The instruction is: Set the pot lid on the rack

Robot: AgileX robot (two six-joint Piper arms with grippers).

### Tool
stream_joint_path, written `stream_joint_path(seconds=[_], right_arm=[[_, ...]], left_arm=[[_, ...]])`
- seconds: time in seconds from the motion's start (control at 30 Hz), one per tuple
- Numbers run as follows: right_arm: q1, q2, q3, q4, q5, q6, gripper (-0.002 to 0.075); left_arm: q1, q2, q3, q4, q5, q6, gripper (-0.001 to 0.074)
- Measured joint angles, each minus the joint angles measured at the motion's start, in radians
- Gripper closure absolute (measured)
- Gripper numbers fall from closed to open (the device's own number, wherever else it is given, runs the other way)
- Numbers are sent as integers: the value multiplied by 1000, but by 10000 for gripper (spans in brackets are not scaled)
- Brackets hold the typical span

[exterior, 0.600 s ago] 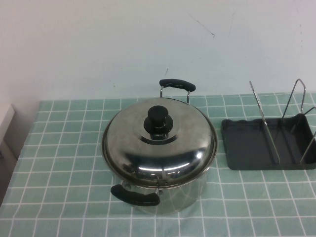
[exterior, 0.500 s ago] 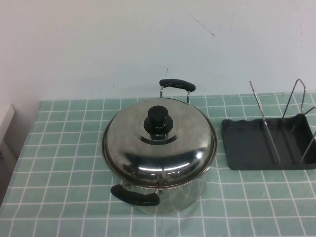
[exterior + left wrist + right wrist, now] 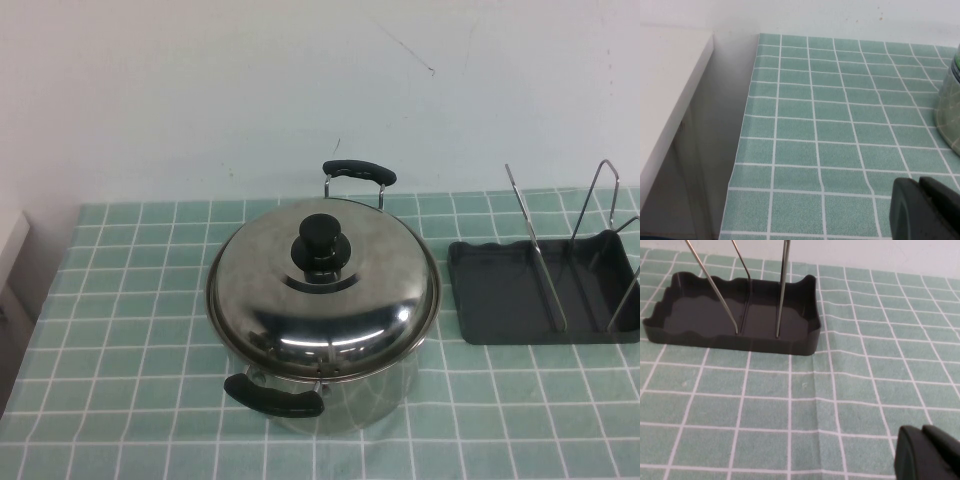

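Note:
The shiny steel pot lid with its black knob sits on the steel pot in the middle of the table. The dark grey rack with upright wire loops stands to the pot's right; it also shows in the right wrist view. Neither arm shows in the high view. My left gripper is shut and empty, low over the cloth to the left of the pot, whose side shows at the frame edge. My right gripper is shut and empty, over the cloth on the near side of the rack.
A green checked cloth covers the table. Its left edge drops off beside a white cabinet. A white wall stands behind. The pot's two black handles point to the back and the front.

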Motion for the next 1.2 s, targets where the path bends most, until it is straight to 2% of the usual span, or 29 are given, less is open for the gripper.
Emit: stream_joint_path(seconds=[0.83, 0.97, 1.2], right_arm=[[0, 0, 2, 0, -16, 0, 727], [0, 0, 6, 0, -130, 0, 727], [0, 0, 6, 0, -603, -10, 727]], left_arm=[[0, 0, 2, 5, -31, -1, 736], [0, 0, 7, 6, -200, -1, 736], [0, 0, 8, 12, -711, 18, 736]])
